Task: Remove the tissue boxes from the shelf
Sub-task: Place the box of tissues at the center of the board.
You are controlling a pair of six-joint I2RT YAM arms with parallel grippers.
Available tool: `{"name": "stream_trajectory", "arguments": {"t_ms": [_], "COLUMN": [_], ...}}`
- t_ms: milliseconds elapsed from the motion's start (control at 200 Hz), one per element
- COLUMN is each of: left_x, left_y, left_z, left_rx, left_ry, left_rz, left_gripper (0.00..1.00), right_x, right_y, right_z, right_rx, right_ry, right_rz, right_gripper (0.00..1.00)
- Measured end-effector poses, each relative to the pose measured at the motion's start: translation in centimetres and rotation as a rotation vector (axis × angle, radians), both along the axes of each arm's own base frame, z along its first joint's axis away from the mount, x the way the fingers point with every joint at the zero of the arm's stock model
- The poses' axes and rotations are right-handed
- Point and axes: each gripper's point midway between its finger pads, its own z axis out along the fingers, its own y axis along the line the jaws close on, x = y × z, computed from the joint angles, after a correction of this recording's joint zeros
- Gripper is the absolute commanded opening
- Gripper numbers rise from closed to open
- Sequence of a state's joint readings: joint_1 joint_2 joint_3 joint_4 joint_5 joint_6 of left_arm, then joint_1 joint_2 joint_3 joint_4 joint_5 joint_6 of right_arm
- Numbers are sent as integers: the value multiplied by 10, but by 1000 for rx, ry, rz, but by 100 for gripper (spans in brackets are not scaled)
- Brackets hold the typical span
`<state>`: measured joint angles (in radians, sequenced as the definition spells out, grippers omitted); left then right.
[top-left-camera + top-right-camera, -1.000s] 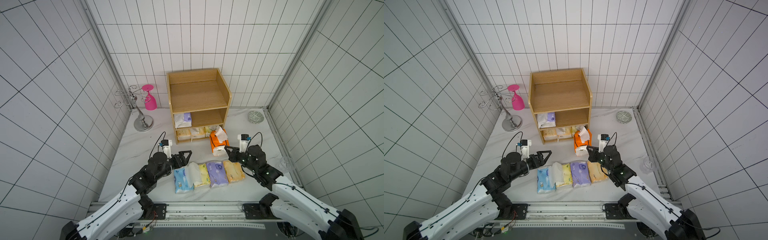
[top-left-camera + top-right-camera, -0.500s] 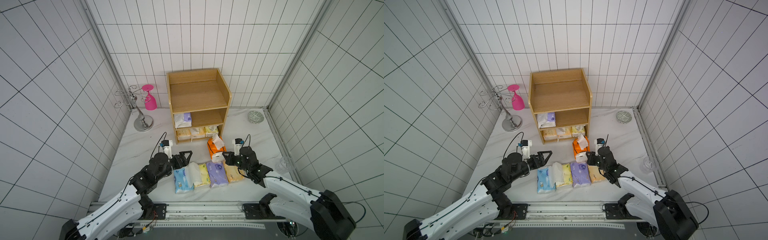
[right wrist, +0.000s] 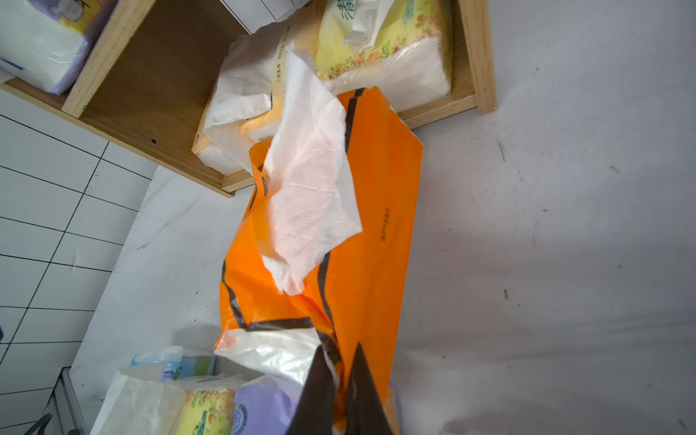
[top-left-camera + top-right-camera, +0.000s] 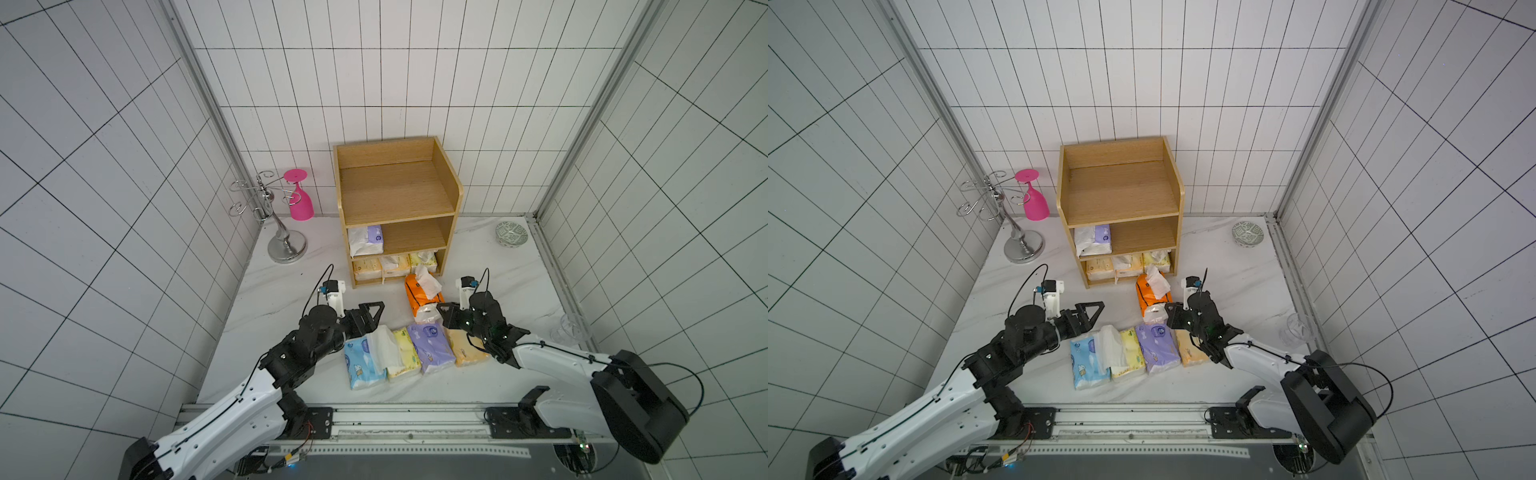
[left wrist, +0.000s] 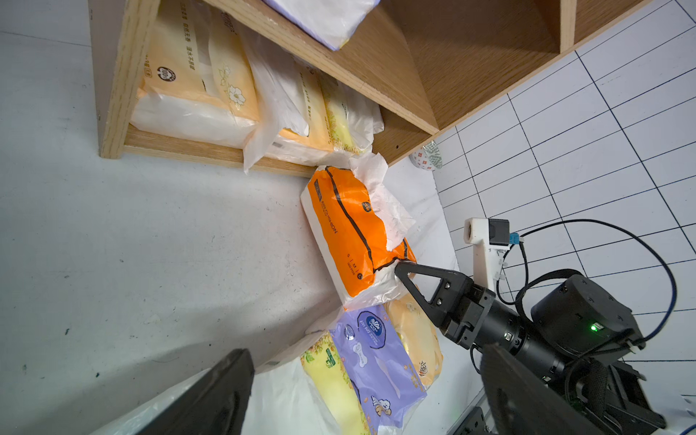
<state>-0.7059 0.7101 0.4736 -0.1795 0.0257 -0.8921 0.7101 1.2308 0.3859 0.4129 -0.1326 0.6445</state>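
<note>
Nearest, four soft film-wrapped tissue packs (image 4: 401, 351) lie in a row on the table (image 4: 291, 299), with the left gripper (image 4: 374, 309) spread wide and empty beside them. Just beyond, the right gripper (image 3: 339, 348) is pinched on the crinkly end flap of the orange tissue pack (image 3: 376, 211). That pack lies before the light-wood shelf (image 4: 395, 191), which has four more inside; light, squashy and slick, it would probably hold better across its body.

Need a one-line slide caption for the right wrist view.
Right gripper pinches the end of the orange tissue pack, just outside the bottom tier of the wooden shelf.
</note>
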Motion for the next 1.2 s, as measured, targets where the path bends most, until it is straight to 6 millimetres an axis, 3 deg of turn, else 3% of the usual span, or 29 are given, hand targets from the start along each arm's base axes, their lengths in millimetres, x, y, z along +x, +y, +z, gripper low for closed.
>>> {"name": "stream_trajectory", "arguments": {"t_ms": [340,480,620,760,1004,1199], "left_x": [-1,-2,-2,-2,-3,-3], "left_y": [1,3,3,4,7,10], "left_z": [4,7,9,9,8,12], "left_rx": [-8,-16,-18,-16,-8,-10], "left_ry": [-10,-20,-25,-26,-28,-46], "left_rz": [0,5,7,9,18,28], "left_gripper": [98,98,98,98,98,98], "right_x": [-40,-46,-45,-35,-11,-7], "right_y": [-30,-45,-54,-46,-11,-2], "right_z": [7,27,30,23,8,-6], "right_rx": [33,50,34,-8,-19,-12], "right_ry": [-24,-77,-77,-22,39,62], "right_rz": [-9,-46,-76,-71,-19,-3], "right_gripper": [0,0,0,0,0,0]}}
